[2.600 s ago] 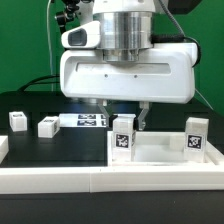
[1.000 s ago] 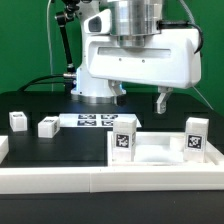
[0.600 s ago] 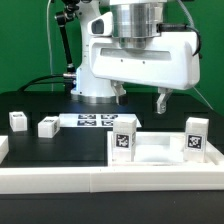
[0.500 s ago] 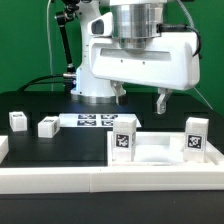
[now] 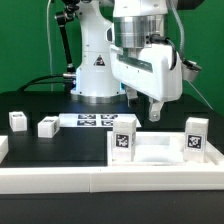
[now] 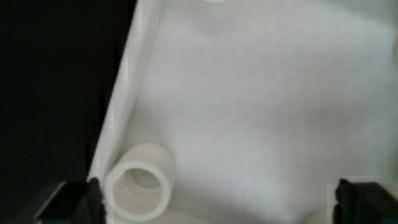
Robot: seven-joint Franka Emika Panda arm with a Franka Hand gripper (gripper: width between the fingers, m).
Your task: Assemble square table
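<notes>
The jaws are hanging wide apart and empty over the square slab [image 5: 160, 153], which is lying on the worktop [image 5: 70, 146] directly beneath them. Its round hole [image 6: 141, 186] is sitting close beside one jaw, off centre. The nearest loose leg [image 5: 47, 126] is lying well apart, toward the exterior view's left.

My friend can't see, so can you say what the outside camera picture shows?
A white robot arm holds its open, empty tool above a white square tabletop with two upright legs on it. Two loose legs sit on the black table.
</notes>
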